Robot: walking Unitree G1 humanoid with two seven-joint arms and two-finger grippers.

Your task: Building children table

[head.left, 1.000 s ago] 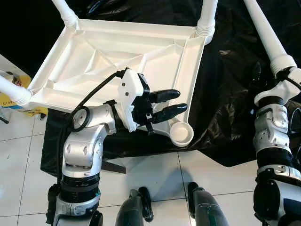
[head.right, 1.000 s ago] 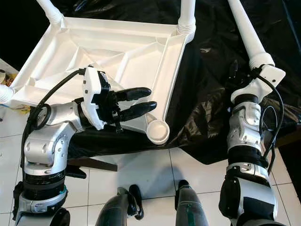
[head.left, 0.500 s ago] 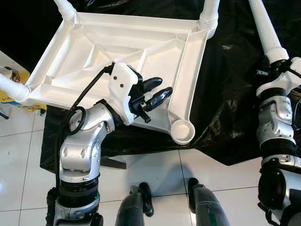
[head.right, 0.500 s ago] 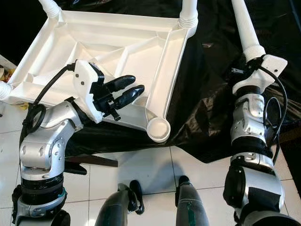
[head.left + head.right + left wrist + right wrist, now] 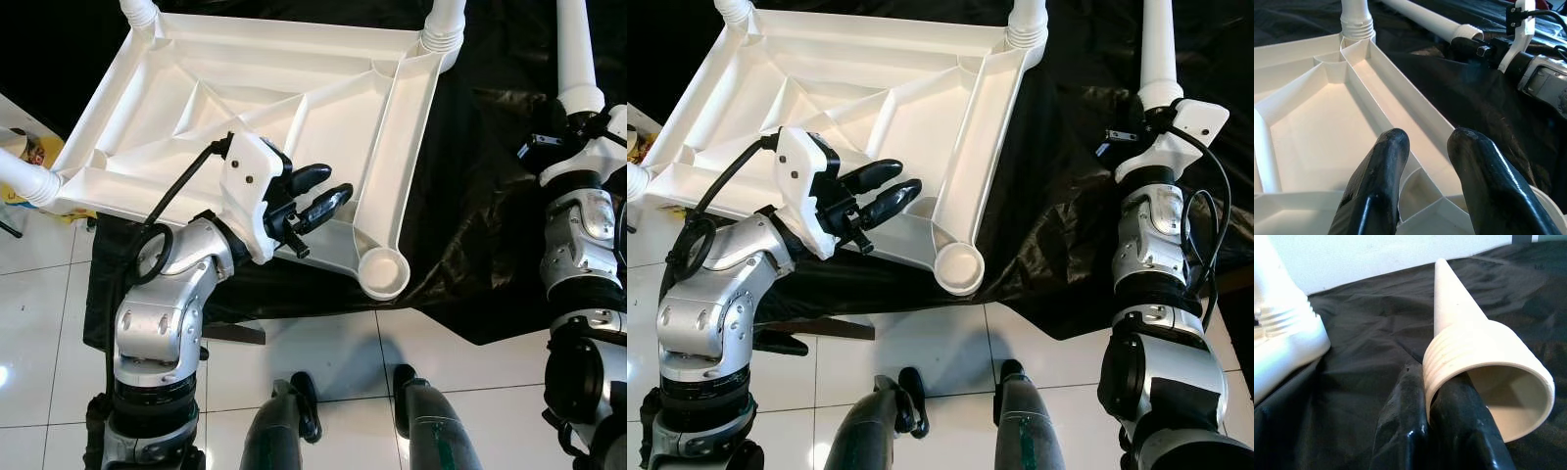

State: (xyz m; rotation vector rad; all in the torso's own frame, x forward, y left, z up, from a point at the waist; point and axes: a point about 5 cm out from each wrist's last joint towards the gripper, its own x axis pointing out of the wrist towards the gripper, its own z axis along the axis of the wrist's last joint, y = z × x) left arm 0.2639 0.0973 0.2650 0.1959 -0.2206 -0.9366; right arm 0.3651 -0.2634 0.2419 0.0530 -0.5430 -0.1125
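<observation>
The white plastic table top (image 5: 245, 88) lies upside down on a black sheet, with legs screwed into three corners (image 5: 443, 22). The near right corner has an empty round socket (image 5: 383, 273). My left gripper (image 5: 338, 182) hovers open just above the ribbed underside, a little left of and beyond that socket, holding nothing. In the left wrist view its fingers (image 5: 1382, 161) point along the table's right rail. My right gripper (image 5: 1151, 116) is shut on the threaded end of a loose white table leg (image 5: 576, 49), far right over the sheet. In the right wrist view the leg's hollow end (image 5: 1484, 367) sits at the fingers.
The black plastic sheet (image 5: 470, 196) covers the low support and hangs over its front edge. White floor tiles (image 5: 333, 343) lie in front, with my feet (image 5: 294, 431) below. A yellow object (image 5: 24, 201) sits at the far left under the table's corner.
My left gripper has drawn back from the empty socket, leftward over the underside. My right arm has swung the leg more upright. The camera has shifted slightly.
</observation>
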